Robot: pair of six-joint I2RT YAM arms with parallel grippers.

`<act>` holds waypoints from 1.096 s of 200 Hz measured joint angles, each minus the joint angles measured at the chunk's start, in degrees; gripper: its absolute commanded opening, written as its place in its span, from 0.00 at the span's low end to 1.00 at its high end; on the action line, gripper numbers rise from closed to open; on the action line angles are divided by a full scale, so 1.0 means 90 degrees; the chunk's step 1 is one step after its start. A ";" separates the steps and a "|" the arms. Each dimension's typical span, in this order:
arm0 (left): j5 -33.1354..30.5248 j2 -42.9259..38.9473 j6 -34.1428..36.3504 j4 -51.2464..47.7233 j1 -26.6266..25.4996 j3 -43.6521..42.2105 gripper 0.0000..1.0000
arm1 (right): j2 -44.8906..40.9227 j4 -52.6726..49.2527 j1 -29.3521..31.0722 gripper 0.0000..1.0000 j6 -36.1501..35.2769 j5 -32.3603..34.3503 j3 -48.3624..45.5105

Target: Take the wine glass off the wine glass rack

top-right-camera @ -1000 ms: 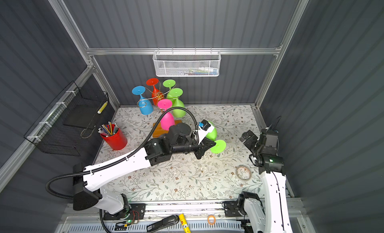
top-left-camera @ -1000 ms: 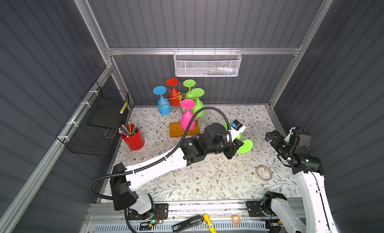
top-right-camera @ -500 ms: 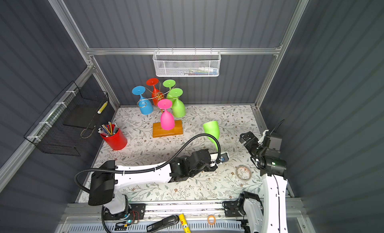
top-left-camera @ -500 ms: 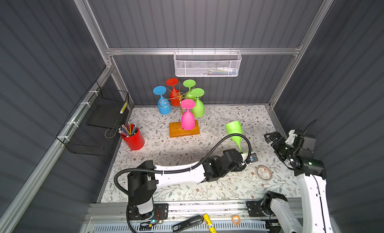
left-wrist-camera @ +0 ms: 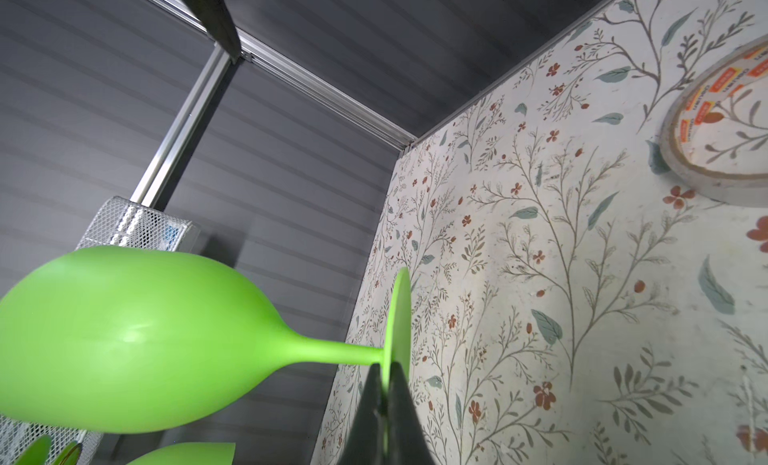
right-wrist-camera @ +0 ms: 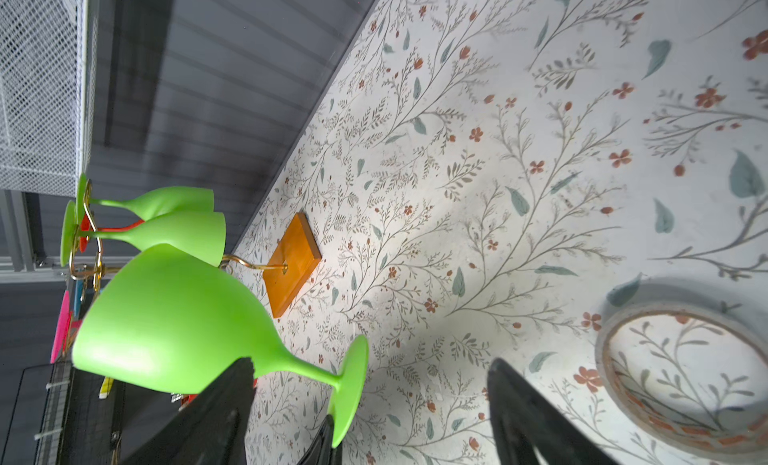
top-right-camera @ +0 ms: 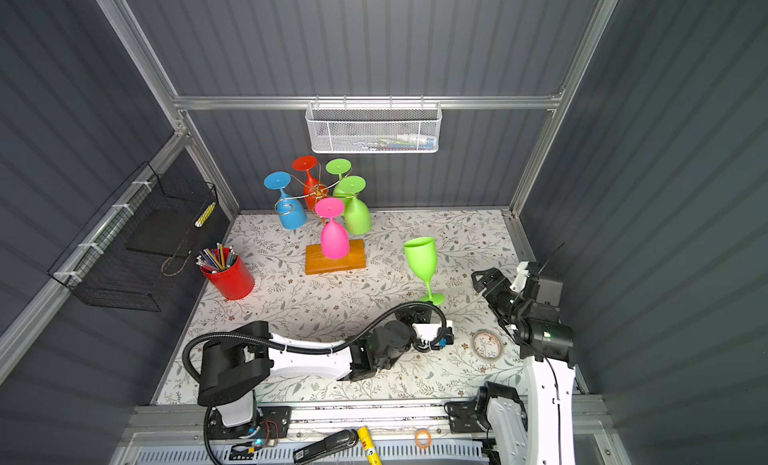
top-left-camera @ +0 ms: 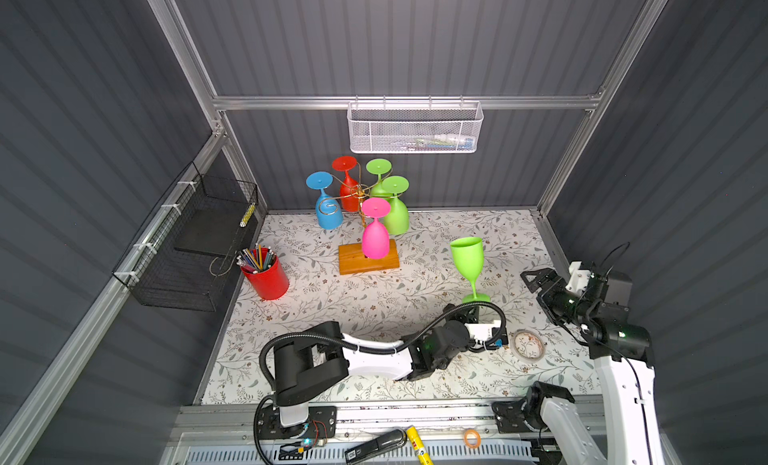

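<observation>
while the green wine glass (top-left-camera: 467,255) is held upright above the floral table (top-left-camera: 374,305), right of and well apart from the gold rack (top-left-camera: 353,260), its foot is pinched by the closed left gripper (left-wrist-camera: 385,380); the right gripper (right-wrist-camera: 370,365) is seen wide open nearby.

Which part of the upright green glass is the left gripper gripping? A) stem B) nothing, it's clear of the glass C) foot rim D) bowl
C: the left wrist view shows the left gripper shut on the foot-disc edge of the green glass.
</observation>
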 measured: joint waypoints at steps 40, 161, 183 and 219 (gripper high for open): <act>-0.0141 0.0347 0.0777 0.1362 -0.0051 -0.0155 0.00 | 0.0231 0.0160 0.0911 0.73 0.0267 0.0051 -0.0226; -0.0289 0.0971 0.2001 0.3400 -0.0168 -0.0206 0.00 | 0.0588 0.1389 0.1243 0.51 0.1282 -0.0561 -0.0959; -0.0308 0.1052 0.2040 0.3487 -0.0168 -0.0206 0.00 | 0.0656 0.1608 0.1258 0.47 0.1404 -0.0702 -0.1025; -0.0313 0.1127 0.2050 0.3487 -0.0168 -0.0204 0.00 | 0.0682 0.1770 0.1280 0.38 0.1486 -0.0797 -0.1030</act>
